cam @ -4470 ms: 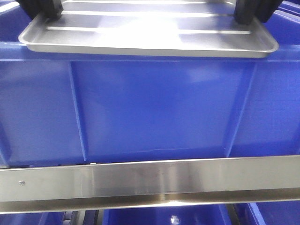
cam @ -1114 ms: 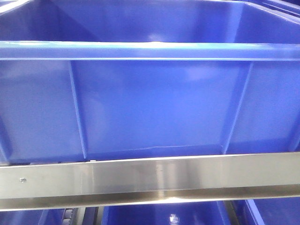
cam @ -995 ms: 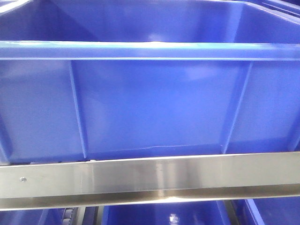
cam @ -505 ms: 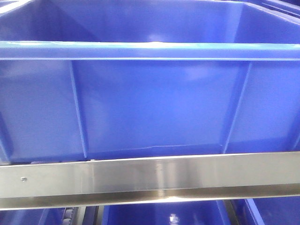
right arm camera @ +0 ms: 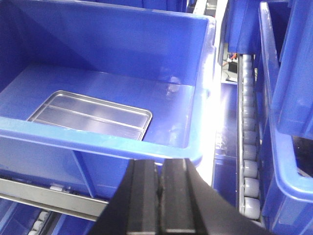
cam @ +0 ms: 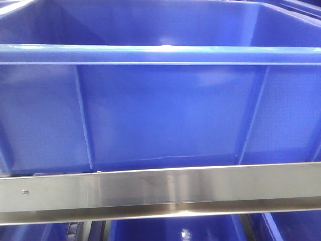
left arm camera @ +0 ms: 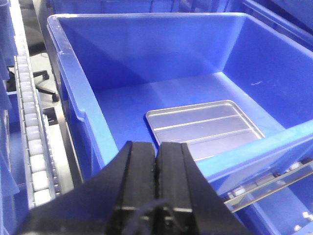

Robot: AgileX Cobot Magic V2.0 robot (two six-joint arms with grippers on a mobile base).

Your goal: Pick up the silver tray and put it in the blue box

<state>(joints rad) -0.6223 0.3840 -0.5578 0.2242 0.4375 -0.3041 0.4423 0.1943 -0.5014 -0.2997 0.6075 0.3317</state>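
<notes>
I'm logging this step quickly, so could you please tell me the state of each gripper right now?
Left gripper: jaws shut, holding nothing.
Right gripper: jaws shut, holding nothing.
The silver tray lies in the blue box.

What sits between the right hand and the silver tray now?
In the right wrist view, the blue box's near wall and rim stand between the shut right hand and the silver tray on its floor.

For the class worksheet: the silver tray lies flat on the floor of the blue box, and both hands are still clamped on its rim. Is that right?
Not quite. The silver tray does lie flat on the floor of the blue box, but neither hand holds it: the left hand and right hand are shut on nothing, outside the box, as both wrist views show.
</notes>
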